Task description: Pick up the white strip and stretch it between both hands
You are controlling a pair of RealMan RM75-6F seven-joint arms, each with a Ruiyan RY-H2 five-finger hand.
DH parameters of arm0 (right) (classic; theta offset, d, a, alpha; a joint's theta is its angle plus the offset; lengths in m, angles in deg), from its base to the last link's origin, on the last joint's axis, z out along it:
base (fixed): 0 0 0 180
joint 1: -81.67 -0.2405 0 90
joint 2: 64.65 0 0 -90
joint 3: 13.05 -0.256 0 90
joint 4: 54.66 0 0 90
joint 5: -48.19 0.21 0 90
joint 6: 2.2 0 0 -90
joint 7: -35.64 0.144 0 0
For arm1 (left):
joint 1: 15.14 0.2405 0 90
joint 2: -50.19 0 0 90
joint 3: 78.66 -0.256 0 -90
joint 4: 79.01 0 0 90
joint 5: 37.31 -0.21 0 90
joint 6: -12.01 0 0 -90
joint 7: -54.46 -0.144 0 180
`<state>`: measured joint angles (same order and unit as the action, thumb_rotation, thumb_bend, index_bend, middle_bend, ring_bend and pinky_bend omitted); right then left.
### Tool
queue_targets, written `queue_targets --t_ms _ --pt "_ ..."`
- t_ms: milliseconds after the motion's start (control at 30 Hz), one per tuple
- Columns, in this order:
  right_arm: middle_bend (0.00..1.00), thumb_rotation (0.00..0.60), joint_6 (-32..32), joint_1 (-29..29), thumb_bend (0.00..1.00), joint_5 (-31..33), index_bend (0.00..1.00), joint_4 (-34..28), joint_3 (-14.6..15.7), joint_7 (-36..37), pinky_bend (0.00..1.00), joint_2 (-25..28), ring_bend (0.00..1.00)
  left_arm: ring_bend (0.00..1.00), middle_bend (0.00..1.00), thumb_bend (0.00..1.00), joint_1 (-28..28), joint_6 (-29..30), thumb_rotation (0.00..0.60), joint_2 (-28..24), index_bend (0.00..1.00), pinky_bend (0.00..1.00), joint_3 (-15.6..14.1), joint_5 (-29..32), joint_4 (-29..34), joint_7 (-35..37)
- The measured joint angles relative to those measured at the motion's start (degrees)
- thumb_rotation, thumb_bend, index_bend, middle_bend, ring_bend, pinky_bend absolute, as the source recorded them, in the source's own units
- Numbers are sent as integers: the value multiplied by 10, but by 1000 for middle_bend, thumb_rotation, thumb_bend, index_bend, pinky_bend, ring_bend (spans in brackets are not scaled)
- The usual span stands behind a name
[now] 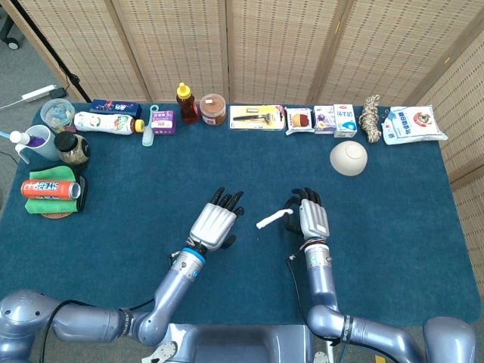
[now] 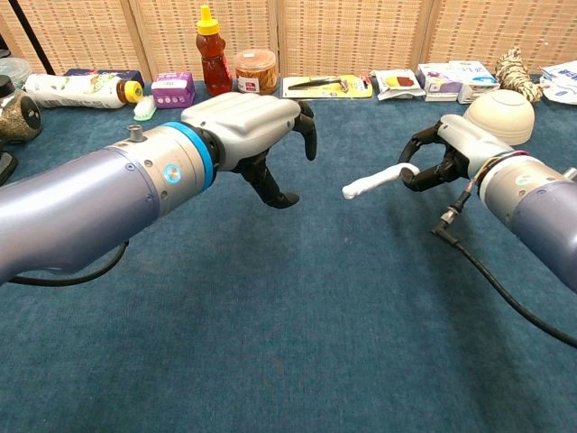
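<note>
The white strip point(image 1: 271, 219) point(image 2: 370, 182) hangs in the air above the blue table, sticking out leftward from my right hand point(image 1: 309, 215) point(image 2: 442, 157), which pinches its right end. My left hand point(image 1: 215, 221) point(image 2: 257, 126) hovers just left of the strip's free end with its fingers apart and nothing in it. A small gap separates its fingertips from the strip.
A white bowl point(image 1: 349, 157) sits upside down at the right. Along the back edge stand a honey bottle point(image 1: 186, 103), a brown jar point(image 1: 213, 109), packets and a rope coil point(image 1: 370, 117). Cups, jars and an orange can point(image 1: 51, 188) crowd the left side.
</note>
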<state>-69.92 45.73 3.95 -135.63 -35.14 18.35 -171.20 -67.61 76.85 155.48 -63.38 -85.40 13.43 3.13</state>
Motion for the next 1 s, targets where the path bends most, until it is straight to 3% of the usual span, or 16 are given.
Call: queue_targets --t_ms 267,567,1000 --pt "194 600 -1 -5 534 4 577 0 -7 -4 0 -12 65 154 97 283 -25 -5 547 40 364 58 16 21 -47 8" --pt "193 600 -4 -17 534 11 577 11 -22 -9 0 -32 71 154 98 283 -43 -12 549 63 364 58 24 37 -78 19" --pt "194 600 -1 -16 534 12 578 6 -21 -9 0 -36 79 164 115 284 -58 0 552 84 395 58 34 47 -101 20"
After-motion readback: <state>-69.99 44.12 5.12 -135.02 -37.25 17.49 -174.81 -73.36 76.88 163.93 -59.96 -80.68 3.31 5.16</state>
